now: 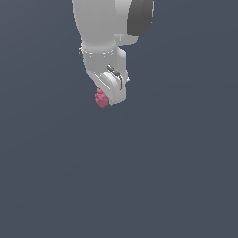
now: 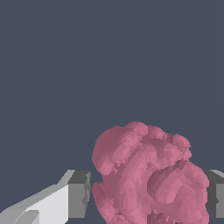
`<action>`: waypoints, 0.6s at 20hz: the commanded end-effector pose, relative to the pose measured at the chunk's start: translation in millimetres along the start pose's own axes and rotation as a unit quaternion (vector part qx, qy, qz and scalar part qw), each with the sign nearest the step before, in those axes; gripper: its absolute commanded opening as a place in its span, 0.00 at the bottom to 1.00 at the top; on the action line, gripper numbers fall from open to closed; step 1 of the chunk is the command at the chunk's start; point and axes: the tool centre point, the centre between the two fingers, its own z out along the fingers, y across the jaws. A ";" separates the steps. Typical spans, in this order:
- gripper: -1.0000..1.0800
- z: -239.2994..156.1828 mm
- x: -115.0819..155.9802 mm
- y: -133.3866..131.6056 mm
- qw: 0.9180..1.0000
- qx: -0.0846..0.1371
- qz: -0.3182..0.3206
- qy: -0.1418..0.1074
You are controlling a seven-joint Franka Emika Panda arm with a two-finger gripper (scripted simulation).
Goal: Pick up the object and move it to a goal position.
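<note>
The object [image 1: 101, 99] is a small pink-red, bumpy blob at the tip of the white arm in the exterior view. In the wrist view the object [image 2: 148, 175] looms large and fills the space between the two grey fingertips. One fingertip [image 2: 79, 192] sits against one side of it and the other [image 2: 217, 192] against the opposite side. My gripper [image 1: 106, 98] is shut on the object, and the white hand hides part of the blob in the exterior view. I cannot tell whether the object touches the surface below.
A plain dark blue-grey surface [image 1: 139, 176] fills both views. The white arm with a dark joint cover [image 1: 139, 16] comes down from the upper edge of the exterior view.
</note>
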 end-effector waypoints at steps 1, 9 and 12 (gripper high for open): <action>0.00 -27.7 8.7 12.7 1.000 0.000 0.000 0.000; 0.00 -105.8 34.8 44.8 1.000 -0.001 0.000 0.000; 0.00 -126.8 42.0 52.8 1.000 -0.001 -0.001 0.001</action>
